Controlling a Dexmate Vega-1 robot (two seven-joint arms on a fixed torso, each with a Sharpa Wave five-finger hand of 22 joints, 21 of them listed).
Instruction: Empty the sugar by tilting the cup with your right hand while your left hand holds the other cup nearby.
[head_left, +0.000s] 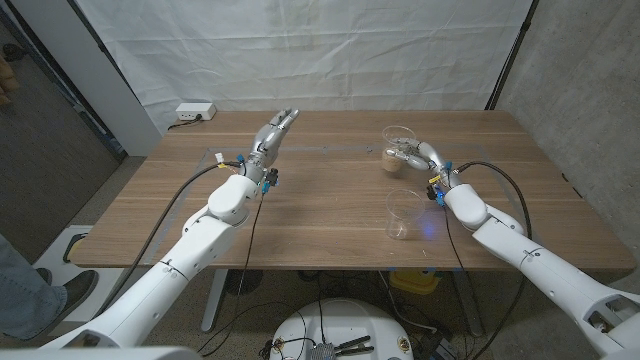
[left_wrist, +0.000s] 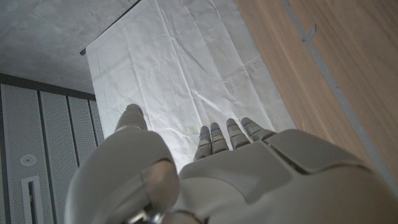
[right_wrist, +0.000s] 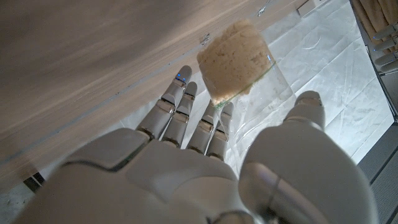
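Wooden tabletop (head_left: 320, 200): right robot hand (head_left: 425, 157) seems to grasp the sugar cup (head_left: 397, 149) at far right; left robot hand (head_left: 272, 135), released, should grip the empty cup (head_left: 402, 214) before tilting.

**Two cups on the right, left hand far across**

On the table (head_left: 330, 215), the sugar cup (head_left: 398, 149) stands far right, the right hand (head_left: 424, 156) just beside it. The empty cup (head_left: 403, 214) sits nearer the front edge. The left hand (head_left: 272, 135) is well apart, left of centre. A power strip (head_left: 194, 113) lies behind the far left corner.
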